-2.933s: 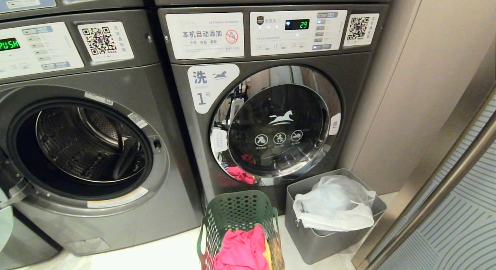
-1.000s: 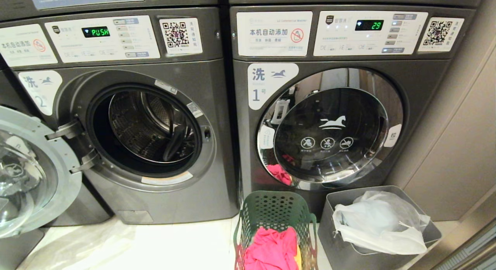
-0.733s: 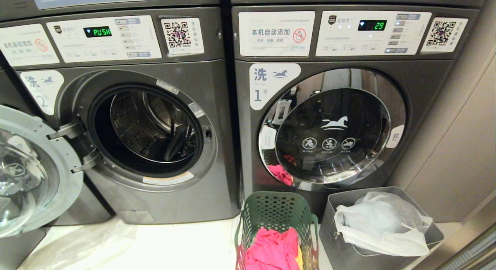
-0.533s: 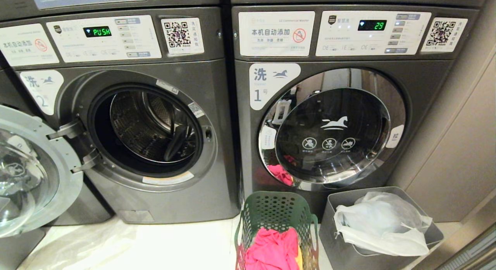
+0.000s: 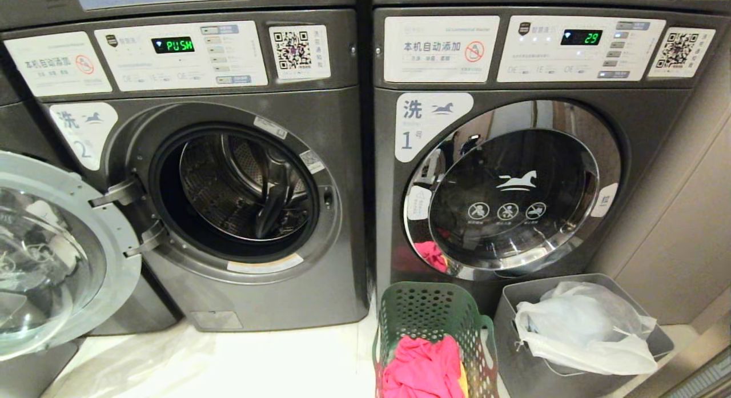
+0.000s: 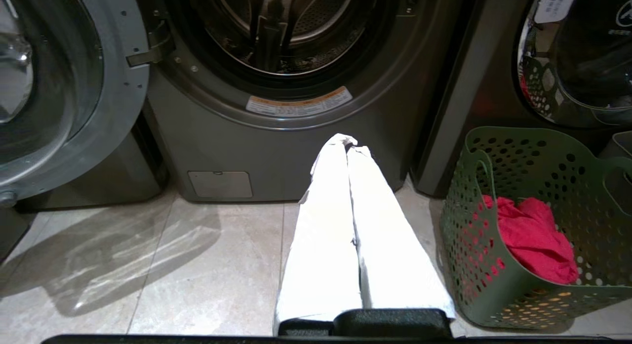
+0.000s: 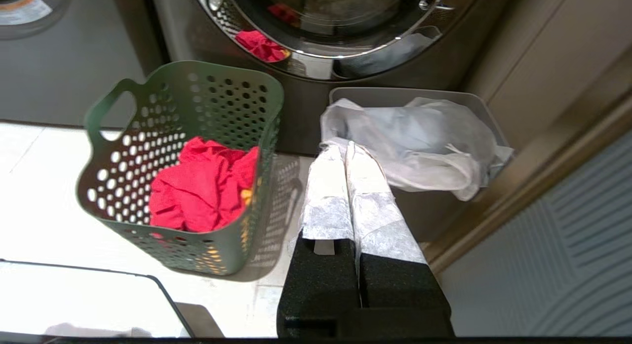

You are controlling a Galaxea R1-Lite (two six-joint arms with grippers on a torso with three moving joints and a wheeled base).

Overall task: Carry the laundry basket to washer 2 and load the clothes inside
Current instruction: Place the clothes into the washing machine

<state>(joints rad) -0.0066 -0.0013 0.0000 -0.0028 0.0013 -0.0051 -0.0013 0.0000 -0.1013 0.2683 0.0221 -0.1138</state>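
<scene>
Standing on pale floor tiles (image 6: 217, 250), laundry basket (image 5: 434, 312)

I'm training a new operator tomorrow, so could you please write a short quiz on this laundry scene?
1. True or false: the door of washer 2 stands open.
2. In front of which machine does the laundry basket stand? A) washer 2 B) washer 1 C) neither
3. Fill in: the garment on top of the clothes in the basket is ____ in colour.

Key:
1. True; its drum is exposed and empty.
2. B; it sits on the floor beside the grey bin holding a white bag.
3. Pink-red.

The left end effector and the right end effector are both shut, holding nothing.
</scene>
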